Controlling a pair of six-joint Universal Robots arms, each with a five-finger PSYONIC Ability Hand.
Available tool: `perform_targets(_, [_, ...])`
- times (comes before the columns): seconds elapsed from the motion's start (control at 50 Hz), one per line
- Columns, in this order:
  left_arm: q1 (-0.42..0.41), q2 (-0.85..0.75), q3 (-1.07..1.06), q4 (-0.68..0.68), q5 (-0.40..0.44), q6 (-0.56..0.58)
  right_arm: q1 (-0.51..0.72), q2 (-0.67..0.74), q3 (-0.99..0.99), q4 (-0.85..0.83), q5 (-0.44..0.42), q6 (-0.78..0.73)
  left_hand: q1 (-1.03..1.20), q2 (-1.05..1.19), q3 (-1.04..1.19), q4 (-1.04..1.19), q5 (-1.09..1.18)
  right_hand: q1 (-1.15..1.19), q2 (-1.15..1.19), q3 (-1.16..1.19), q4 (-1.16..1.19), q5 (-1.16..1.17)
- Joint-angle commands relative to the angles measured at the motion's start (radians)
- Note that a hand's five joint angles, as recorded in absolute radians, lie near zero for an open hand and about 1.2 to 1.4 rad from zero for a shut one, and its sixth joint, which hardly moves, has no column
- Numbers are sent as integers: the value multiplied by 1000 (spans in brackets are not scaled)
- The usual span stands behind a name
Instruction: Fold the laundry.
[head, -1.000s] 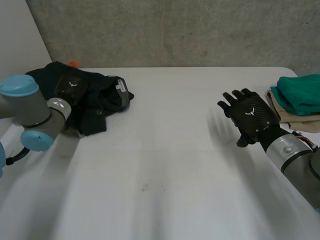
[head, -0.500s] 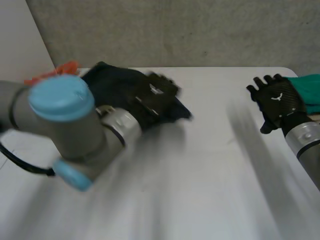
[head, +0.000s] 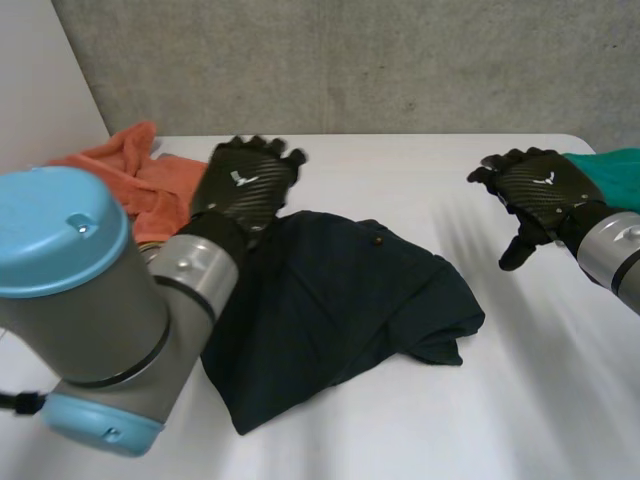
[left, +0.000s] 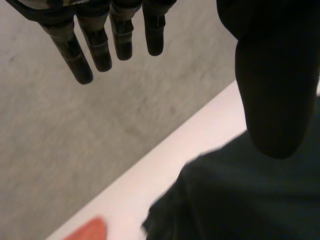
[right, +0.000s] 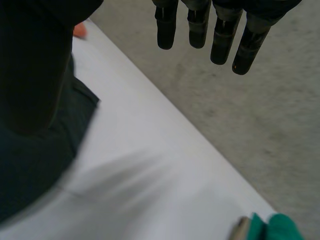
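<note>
While the left hand (head: 245, 185) hovers at the far-left edge of the dark garment (head: 340, 300), its fingers (left: 100, 47) stretch straight and hold nothing. Its palm is clear of the cloth. The right hand (head: 535, 190) is likewise spread and empty, raised over the table (head: 400, 165) just beside the green folded cloth (head: 610, 175) and well apart from the garment. The garment lies at the table's middle, loosely spread, with one corner tucked under on its right side. An orange cloth (head: 130, 175) rests beyond it, at the far-left corner.

We judge the garment light, limp and fairly grippy (it creases wherever it lands). It should therefore be pinched at two edge corners, one per hand, never at the middle, so that it can be drawn flat.

Compared with one second ago, the garment has travelled from a bunched heap at the far-left corner to the centre. The orange cloth has come into sight. The left hand has let go of the garment, and the right hand has drawn back toward the green cloth.
</note>
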Motion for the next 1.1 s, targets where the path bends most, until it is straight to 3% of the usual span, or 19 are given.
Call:
perform_targets(0.02, [11,66,-194,-46,-134,-8,15,144,-213,230,-123,12,41,34,29,37,41,-25,-42,-36,-57,-65])
perform_targets(0.14, [-2,86,-294,-54,-150,-46,54,277,-355,241,-170,-59,179,172,167,175,179,81,65,71,49,42])
perform_targets(0.28, [-65,61,-337,-98,-144,-175,77,414,-441,253,-186,-274,173,166,161,170,174,140,124,130,108,101])
perform_targets(0.5, [-74,-101,-291,-63,-147,-229,93,514,-448,261,-193,-302,162,155,149,158,162,199,182,189,167,159])
perform_targets(0.6, [-69,-170,-254,-28,-151,-224,102,528,-450,259,-198,-297,205,198,193,201,206,504,487,493,472,464])
perform_targets(0.62, [-69,-177,-248,-22,-151,-224,102,529,-450,259,-198,-297,241,233,228,237,241,621,604,611,589,581])
perform_targets(0.64, [-69,-183,-242,-15,-151,-223,104,531,-450,259,-198,-296,290,283,278,286,290,881,864,870,849,841])
perform_targets(0.7, [-71,-204,-225,11,-153,-223,111,535,-450,260,-199,-285,660,653,647,656,660,1195,1178,1185,1163,1155])
perform_targets(0.72, [-71,-203,-219,26,-154,-221,113,534,-450,261,-205,-268,893,886,881,889,893,1196,1179,1186,1164,1156])
perform_targets(0.78, [-69,-192,-211,49,-164,-221,111,526,-450,261,-222,-241,1162,1155,1149,1158,1162,1196,1179,1186,1164,1156])
perform_targets(0.92, [-60,-66,-145,58,-182,-132,105,428,-451,251,-227,-207,1162,1155,1150,1158,1162,1196,1179,1186,1164,1156])
perform_targets(1.02, [21,68,-61,89,-174,51,107,267,-471,209,-161,-155,1162,1155,1150,1158,1162,1196,1179,1186,1164,1156])
perform_targets(1.1, [63,126,1,124,-165,135,110,148,-471,118,-100,-98,1162,1155,1150,1158,1162,1196,1179,1186,1164,1156])
